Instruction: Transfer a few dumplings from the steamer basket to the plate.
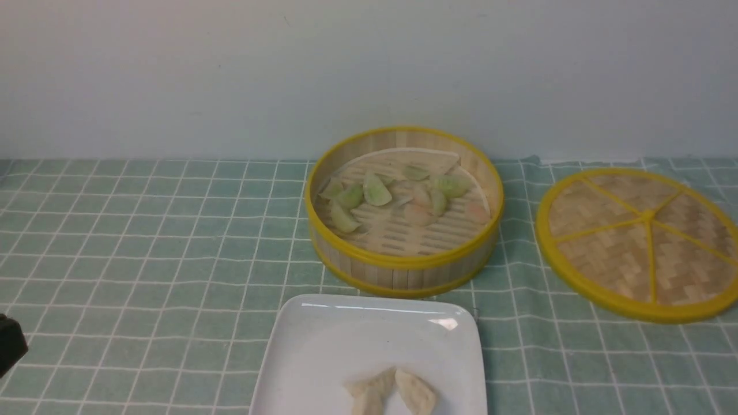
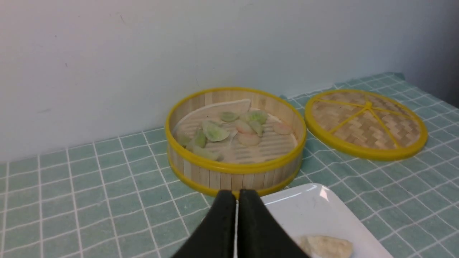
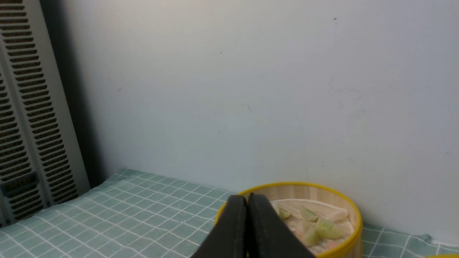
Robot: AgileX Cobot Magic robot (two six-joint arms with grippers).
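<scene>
Seeing from the front green and pinkish dumplings (image 1: pixel 377 193) inside the steamer basket (image 1: pixel 403 271), just behind the plate (image 1: pixel 346 346) bearing cream-white dumplings (image 1: pixel 412 392); woven lid (image 1: pixel 640 242) to the right. Finding in the left wrist view the left gripper (image 2: pixel 236 195) pinched together, empty, facing plate and basket. Finding in the right wrist view the right gripper (image 3: pixel 247 200) likewise pressed closed on nothing, basket beyond.

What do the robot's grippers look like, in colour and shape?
The left gripper and the right gripper both have two matte black fingers, broad at the base and narrowing to rounded tips. No cables or markings show. Of the arms, almost nothing is in view.
</scene>
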